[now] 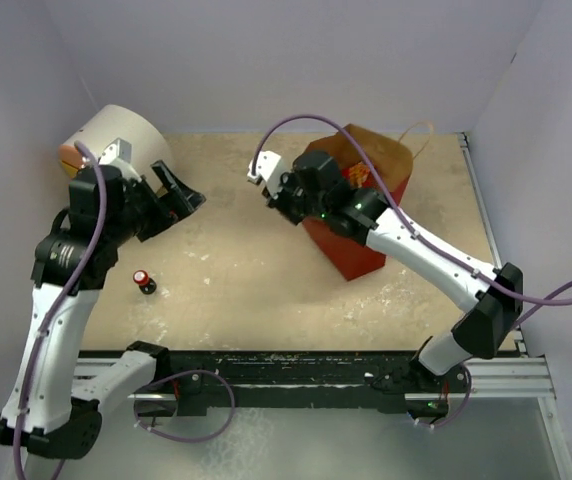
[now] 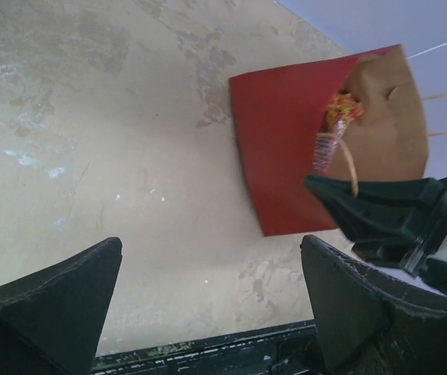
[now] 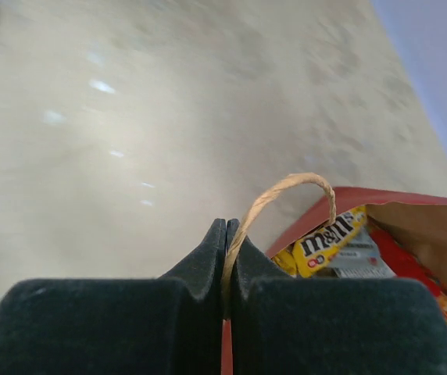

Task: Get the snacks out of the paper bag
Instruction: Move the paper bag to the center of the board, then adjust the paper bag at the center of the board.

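Observation:
The paper bag [image 1: 366, 245], red outside and brown inside, stands at the right middle of the table with its mouth open. Snacks show in its mouth [image 1: 358, 175]. The right wrist view shows a yellow candy packet [image 3: 329, 238], a silvery wrapper [image 3: 356, 262] and a red packet [image 3: 411, 273]. My right gripper [image 1: 318, 172] is at the bag's left rim and is shut on one string handle [image 3: 286, 187]. My left gripper [image 1: 188, 192] is open and empty, to the left of the bag and apart from it. The bag also shows in the left wrist view [image 2: 286, 148], beyond the open left gripper [image 2: 212, 246].
A white drum [image 1: 121, 135] with an orange end lies at the back left, behind my left arm. A small dark bottle [image 1: 144, 281] with a red cap stands near the left front. The bag's other string handle [image 1: 421, 130] sticks out at the back. Walls enclose the table.

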Robot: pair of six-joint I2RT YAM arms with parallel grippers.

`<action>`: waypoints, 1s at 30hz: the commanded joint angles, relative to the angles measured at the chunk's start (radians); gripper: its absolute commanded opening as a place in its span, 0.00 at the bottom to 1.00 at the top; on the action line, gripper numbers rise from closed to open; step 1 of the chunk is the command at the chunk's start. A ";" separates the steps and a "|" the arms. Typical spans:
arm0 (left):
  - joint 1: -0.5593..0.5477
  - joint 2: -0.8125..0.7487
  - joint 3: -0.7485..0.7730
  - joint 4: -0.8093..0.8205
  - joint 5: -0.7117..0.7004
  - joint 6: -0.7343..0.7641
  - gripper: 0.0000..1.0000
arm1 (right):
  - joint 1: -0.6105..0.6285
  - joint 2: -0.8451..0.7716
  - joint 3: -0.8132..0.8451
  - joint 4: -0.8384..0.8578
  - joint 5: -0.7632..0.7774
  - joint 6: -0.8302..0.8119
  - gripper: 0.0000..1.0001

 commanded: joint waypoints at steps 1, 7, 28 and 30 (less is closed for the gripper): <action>0.001 -0.109 -0.034 -0.039 0.015 -0.076 0.99 | 0.122 -0.081 0.008 0.124 -0.119 0.332 0.00; 0.002 -0.201 -0.052 -0.073 0.026 -0.097 0.99 | 0.191 -0.067 0.007 0.239 -0.189 0.527 0.32; 0.001 -0.106 -0.103 0.011 0.306 -0.094 0.99 | -0.118 -0.321 0.044 -0.002 0.502 0.442 1.00; 0.002 -0.087 -0.110 0.003 0.350 -0.075 0.99 | -0.189 -0.284 0.090 -0.062 0.435 0.492 1.00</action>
